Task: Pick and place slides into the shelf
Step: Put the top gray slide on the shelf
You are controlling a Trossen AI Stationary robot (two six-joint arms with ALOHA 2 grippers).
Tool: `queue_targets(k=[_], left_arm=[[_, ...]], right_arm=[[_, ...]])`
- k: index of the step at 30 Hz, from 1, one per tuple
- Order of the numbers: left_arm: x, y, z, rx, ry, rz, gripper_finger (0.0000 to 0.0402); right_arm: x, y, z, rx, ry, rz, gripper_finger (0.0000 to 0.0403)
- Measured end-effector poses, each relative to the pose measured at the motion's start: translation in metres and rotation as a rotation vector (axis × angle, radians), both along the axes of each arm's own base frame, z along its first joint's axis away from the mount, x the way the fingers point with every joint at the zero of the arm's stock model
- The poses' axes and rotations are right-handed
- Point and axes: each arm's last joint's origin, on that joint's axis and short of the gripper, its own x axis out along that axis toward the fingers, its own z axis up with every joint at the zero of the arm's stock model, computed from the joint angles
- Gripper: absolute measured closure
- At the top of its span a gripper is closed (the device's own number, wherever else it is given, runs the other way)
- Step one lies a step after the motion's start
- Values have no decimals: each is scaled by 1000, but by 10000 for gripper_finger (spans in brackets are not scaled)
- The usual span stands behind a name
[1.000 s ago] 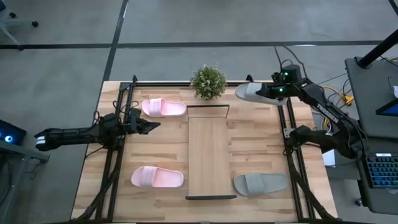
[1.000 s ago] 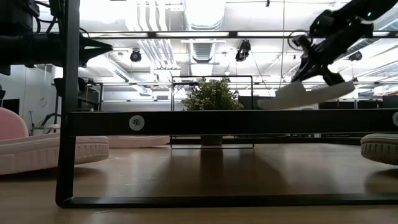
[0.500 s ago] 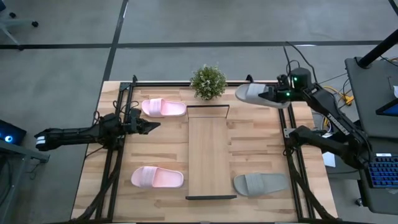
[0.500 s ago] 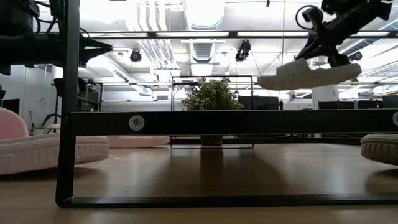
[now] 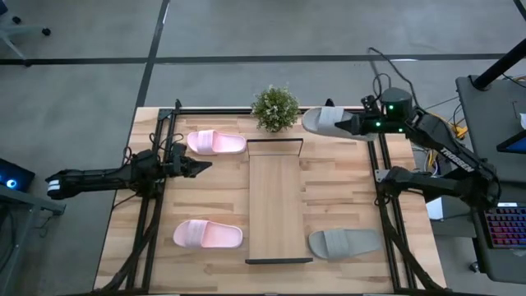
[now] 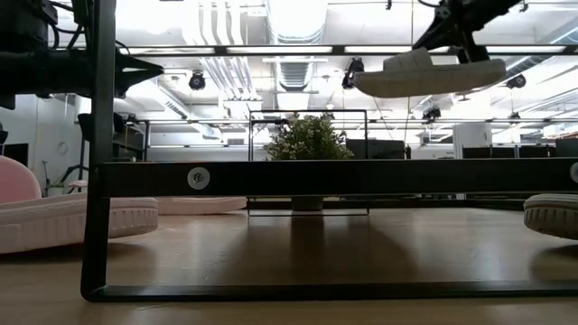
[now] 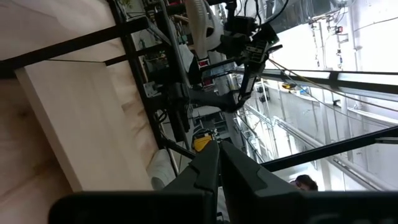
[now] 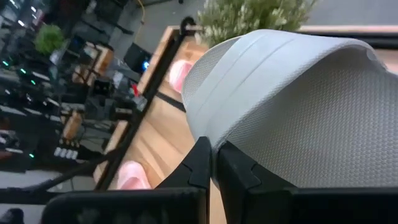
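Grey slide is held clamped in the right gripper, lifted clear of the table at the far right corner, just right of the plant. Compared with a second ago it has been raised higher (low view: from near the shelf rim's level to close to the ceiling lights) and carried a little left, toward the plant and the shelf. This is judged as the carry stage: pickup done, slide not yet over the shelf board, no slide yet on the shelf.

The held slide's long axis runs left-right across the table, roughly crosswise to the shelf's long axis. One end points at the plant, the other at the gripper; it is held about level, sole down, in the low view. Toe or heel forward cannot be told for sure. In the right wrist view the closed fingers pinch the slide's edge by the wide strap.

Other slides relative to the shelf: one pink slide left of its far end, another pink slide left of its near end, a second grey slide right of its near end. All lie on the table, long axes left-right.

The left gripper is closed on nothing, waiting left of the shelf, near the far pink slide.
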Motion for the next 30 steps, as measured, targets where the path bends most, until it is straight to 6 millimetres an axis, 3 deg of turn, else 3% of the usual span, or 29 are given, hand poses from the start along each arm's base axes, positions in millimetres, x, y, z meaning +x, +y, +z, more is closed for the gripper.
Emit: queue_targets(k=[11,19,30], left_arm=[[0,0,0,-2,-3,0,402],[0,0,0,-2,-3,0,402],[0,0,0,-3,-1,0,402]], right_arm=[[49,31,-4,-17,-114,67,394],[85,52,-16,3,-100,139,394],[133,61,-42,60,-88,197,394]])
